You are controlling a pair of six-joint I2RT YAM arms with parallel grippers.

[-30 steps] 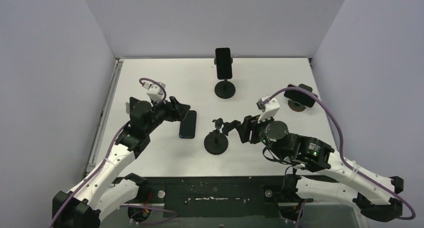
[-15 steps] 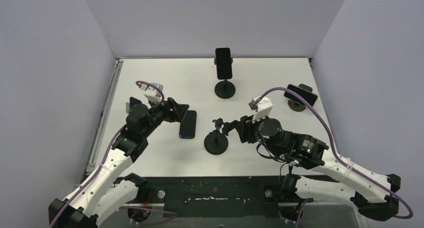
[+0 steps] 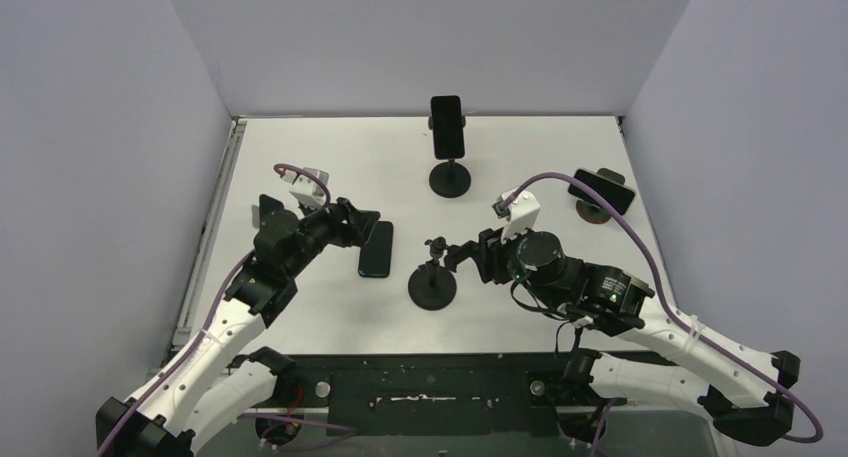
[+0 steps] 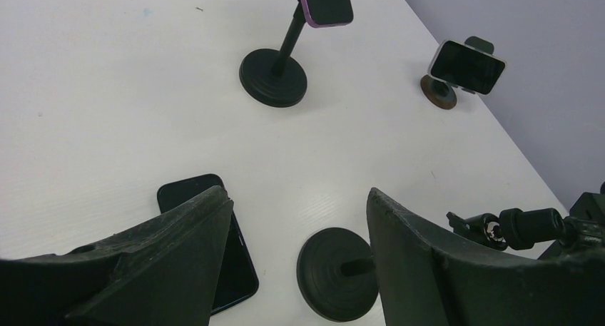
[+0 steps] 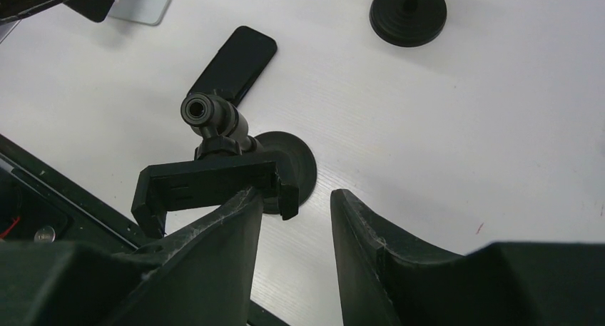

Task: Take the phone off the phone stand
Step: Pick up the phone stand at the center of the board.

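You have open worktop (image 3: 330, 157) behind the flat phone (image 3: 376, 248); the empty stand (image 3: 433, 285) crowds its right side; a loaded stand (image 3: 450, 177) blocks the rear centre.

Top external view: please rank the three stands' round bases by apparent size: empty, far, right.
1. Round black base of the empty stand.
2. Round black base of the far stand, slightly smaller, perhaps only farther away.
3. Dark round base of the right stand, partly hidden.

Bright, even light; wrist-view edges perhaps distorted.
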